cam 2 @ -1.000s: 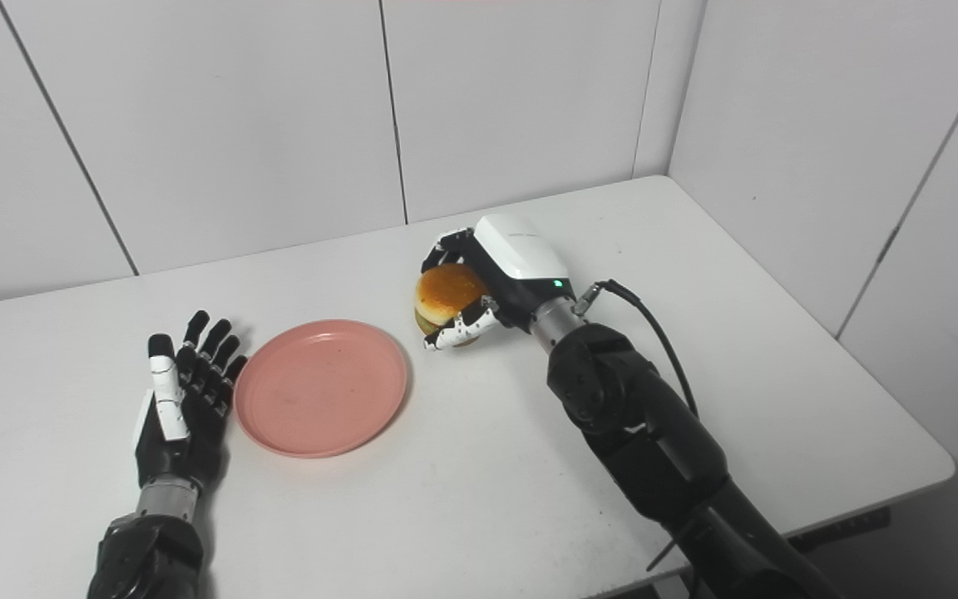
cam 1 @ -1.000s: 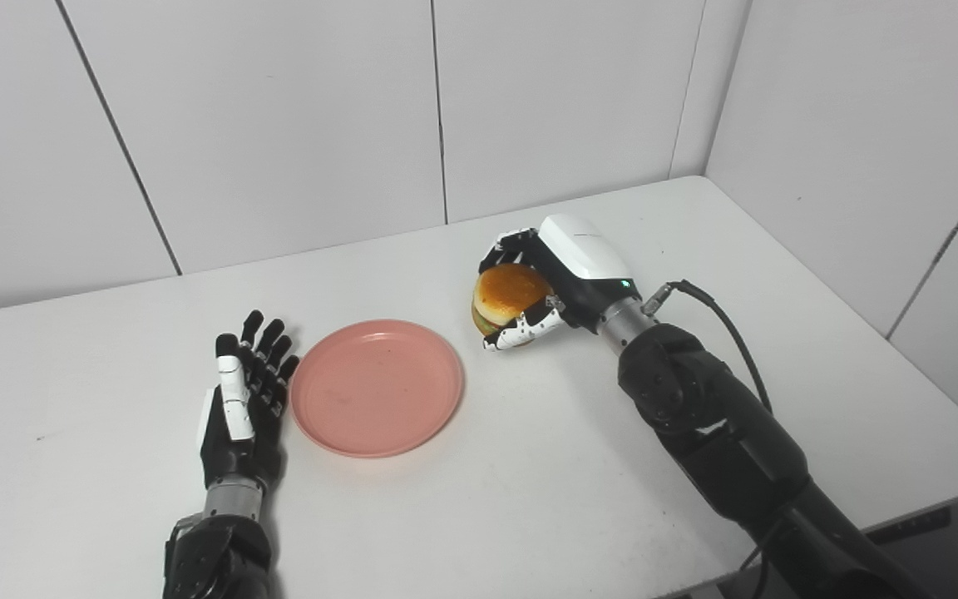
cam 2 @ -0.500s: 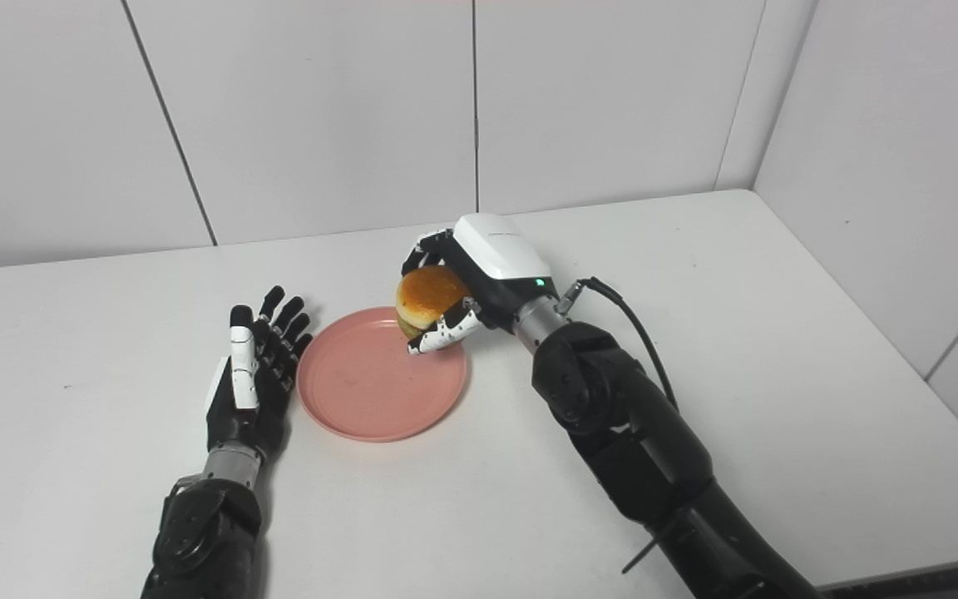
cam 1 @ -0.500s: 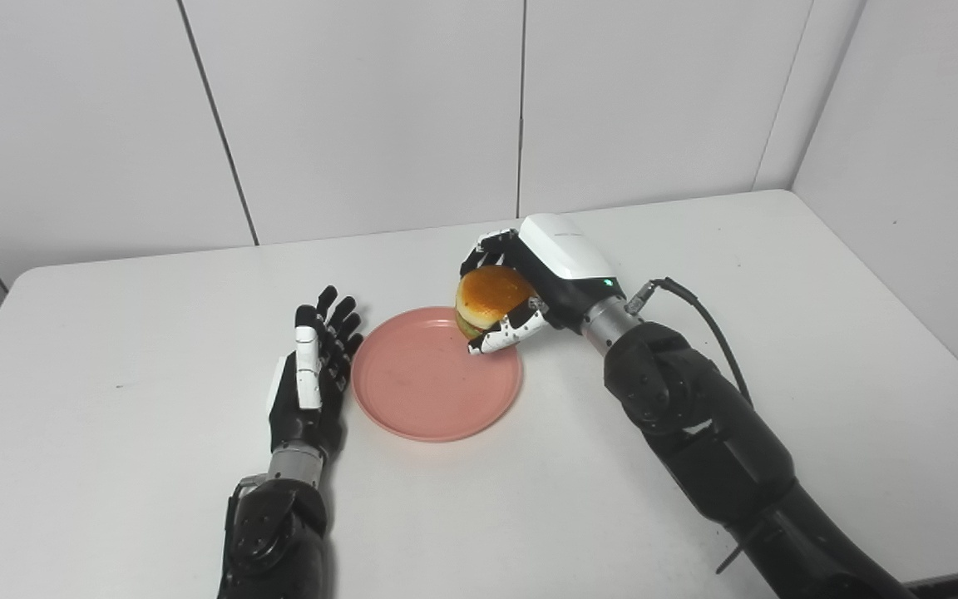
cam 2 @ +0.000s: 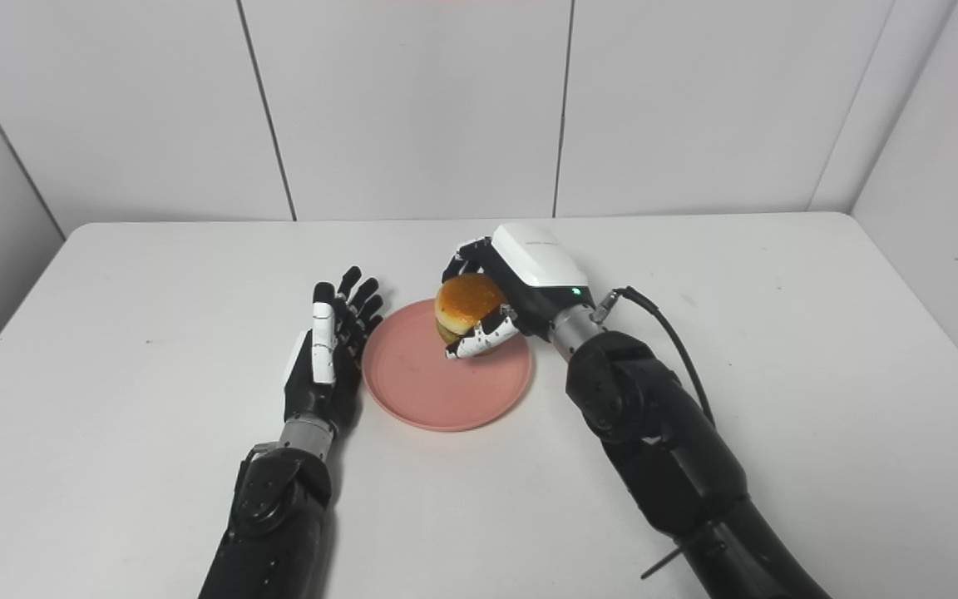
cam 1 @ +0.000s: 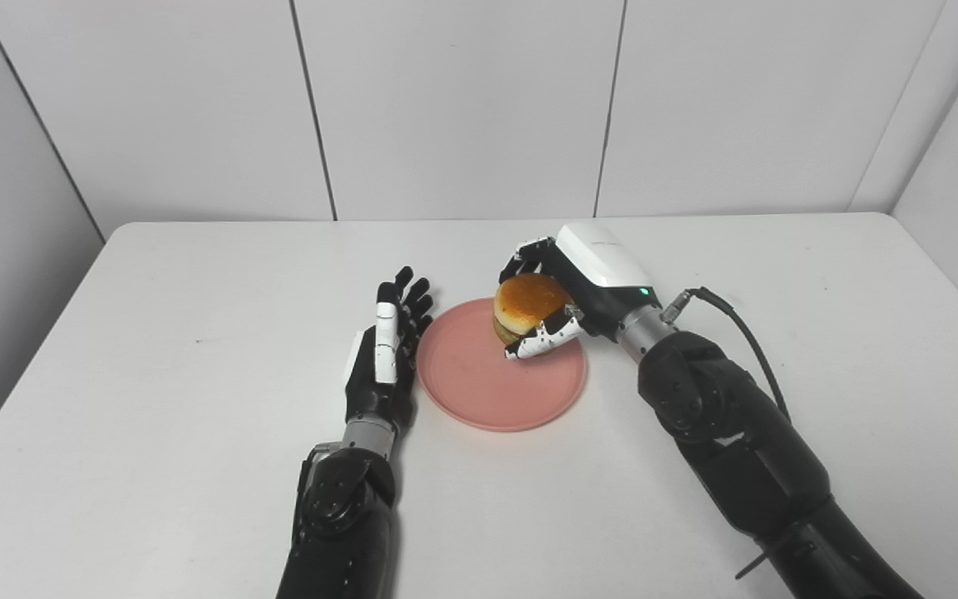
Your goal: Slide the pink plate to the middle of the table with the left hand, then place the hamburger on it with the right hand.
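Where the two black arms enter at the bottom edge, they rise over the white table [cam 1: 155, 399] toward its middle, the left forearm nearly straight up the picture and the right forearm slanting in from the lower right corner with a black cable [cam 1: 745, 333] looping off its wrist. Farther up, the left hand [cam 1: 383, 362] holds nothing, with its fingers straight, a little spread and pointing away from the robot, its edge just beside the left rim of the pink plate [cam 1: 487, 399] (whether it actually touches the rim cannot be told from either view). That plate lies flat near the middle of the table, and its near half is bare. Over the plate's far right part, the right hand [cam 1: 579, 291] is curled around the hamburger [cam 1: 526, 304], the thumb [cam 1: 541, 341] wrapped under the near side and the fingers [cam 1: 520, 256] hooked over the far side, so that the orange bun top shows between them. A green light glows on the white back of this hand near the wrist. Whether the hamburger rests on the plate or hangs just above it is not clear. Behind the table stand plain white wall panels [cam 1: 462, 100] with dark seams.
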Tool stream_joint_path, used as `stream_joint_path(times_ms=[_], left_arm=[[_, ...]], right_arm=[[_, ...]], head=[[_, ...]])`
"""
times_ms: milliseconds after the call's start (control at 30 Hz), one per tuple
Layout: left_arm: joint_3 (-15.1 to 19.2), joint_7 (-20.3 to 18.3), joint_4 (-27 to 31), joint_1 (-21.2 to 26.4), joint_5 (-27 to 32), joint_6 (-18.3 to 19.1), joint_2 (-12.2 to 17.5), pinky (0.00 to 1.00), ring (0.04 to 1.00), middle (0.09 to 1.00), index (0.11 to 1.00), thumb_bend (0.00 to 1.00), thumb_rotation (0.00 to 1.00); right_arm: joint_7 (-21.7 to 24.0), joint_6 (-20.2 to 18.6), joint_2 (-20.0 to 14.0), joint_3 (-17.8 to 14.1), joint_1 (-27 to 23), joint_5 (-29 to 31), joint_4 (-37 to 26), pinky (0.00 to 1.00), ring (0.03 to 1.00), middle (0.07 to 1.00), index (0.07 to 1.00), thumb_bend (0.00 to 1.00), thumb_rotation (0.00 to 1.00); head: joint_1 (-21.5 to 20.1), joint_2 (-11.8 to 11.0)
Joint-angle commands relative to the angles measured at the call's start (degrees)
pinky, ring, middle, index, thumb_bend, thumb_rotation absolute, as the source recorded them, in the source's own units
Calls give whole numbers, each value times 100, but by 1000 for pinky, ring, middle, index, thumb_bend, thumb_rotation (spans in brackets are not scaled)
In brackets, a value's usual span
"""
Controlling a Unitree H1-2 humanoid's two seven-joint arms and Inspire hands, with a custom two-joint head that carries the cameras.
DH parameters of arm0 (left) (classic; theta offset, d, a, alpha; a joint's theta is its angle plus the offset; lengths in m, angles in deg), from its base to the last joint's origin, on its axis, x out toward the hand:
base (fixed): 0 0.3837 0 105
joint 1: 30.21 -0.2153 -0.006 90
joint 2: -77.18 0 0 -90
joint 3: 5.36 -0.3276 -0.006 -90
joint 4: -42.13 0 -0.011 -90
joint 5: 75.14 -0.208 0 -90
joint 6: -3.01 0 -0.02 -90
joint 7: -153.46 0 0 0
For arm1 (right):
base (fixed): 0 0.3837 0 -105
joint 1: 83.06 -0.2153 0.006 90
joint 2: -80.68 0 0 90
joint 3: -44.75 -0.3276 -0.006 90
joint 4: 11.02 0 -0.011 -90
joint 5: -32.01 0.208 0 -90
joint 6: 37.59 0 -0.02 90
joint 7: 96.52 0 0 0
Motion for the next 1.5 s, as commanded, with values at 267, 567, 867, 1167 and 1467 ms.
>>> stream_joint_path(times_ms=[267, 567, 867, 1167, 1467], left_arm=[[-46, 160, 16, -10, -45, -56, -199, 1000, 1000, 980, 974, 771, 1000], [-84, 274, 62, -56, -152, -32, -209, 1000, 982, 965, 964, 773, 1000], [-111, 217, 114, -86, -114, -18, -193, 1000, 989, 969, 965, 774, 1000], [-117, 274, 227, -145, -121, 56, -203, 1000, 984, 967, 961, 766, 1000], [-176, 29, 302, -180, -6, 47, -109, 1000, 1000, 990, 987, 761, 1000]], right_arm=[[-237, 573, 156, 79, -389, -50, 390, 201, 277, 472, 486, 524, 0], [-245, 625, 271, 274, -361, -172, 680, 261, 338, 408, 522, 515, 0], [-326, 688, 301, 325, -320, -221, 871, 229, 304, 475, 488, 523, 0], [-236, 639, 227, 368, -309, -243, 886, 254, 337, 405, 521, 514, 0], [111, 732, -20, 463, -278, -275, 490, 641, 736, 767, 773, 670, 570]], head=[[160, -47], [98, -40], [30, -20], [-22, -46], [-60, -18]])
